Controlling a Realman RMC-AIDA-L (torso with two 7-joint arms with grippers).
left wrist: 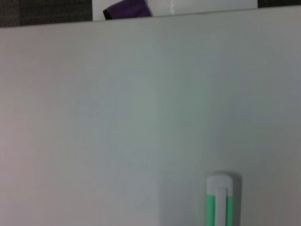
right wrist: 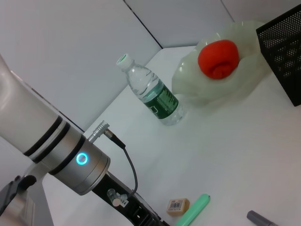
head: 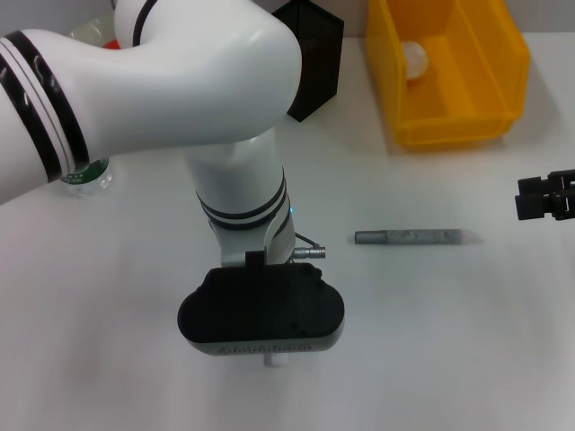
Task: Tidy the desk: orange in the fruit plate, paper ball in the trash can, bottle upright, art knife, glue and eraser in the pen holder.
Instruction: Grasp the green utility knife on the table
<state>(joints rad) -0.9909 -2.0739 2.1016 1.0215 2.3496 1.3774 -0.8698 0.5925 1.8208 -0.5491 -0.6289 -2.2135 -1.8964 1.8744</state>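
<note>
Clockwise from the far right of the head view: the trash can (head: pixel 449 76) stands open-topped at the far edge of the tabletop (head: pixel 431 341), with the white paper ball (head: pixel 414 58) inside, against its left wall. Just left of it is the black mesh pen holder (head: pixel 316 54); its contents cannot be made out. The right wrist view shows the orange (right wrist: pixel 218 58) lying in the fruit plate (right wrist: pixel 207 92), beside the pen holder, and the bottle (right wrist: pixel 153 92) upright, cap on, near the plate. The eraser (right wrist: pixel 178 205) lies touching a green-and-white stick (right wrist: pixel 194 212), with a grey stick (head: pixel 409 237) lying alone at mid-tabletop, well apart from both containers. The left gripper (head: pixel 280 308) hangs low over the near tabletop, at the green stick; whether its jaws are open cannot be told. The right gripper (head: pixel 526 199) sits at the right edge, its jaws likewise indeterminate. Bare tabletop spreads between the arms.
</note>
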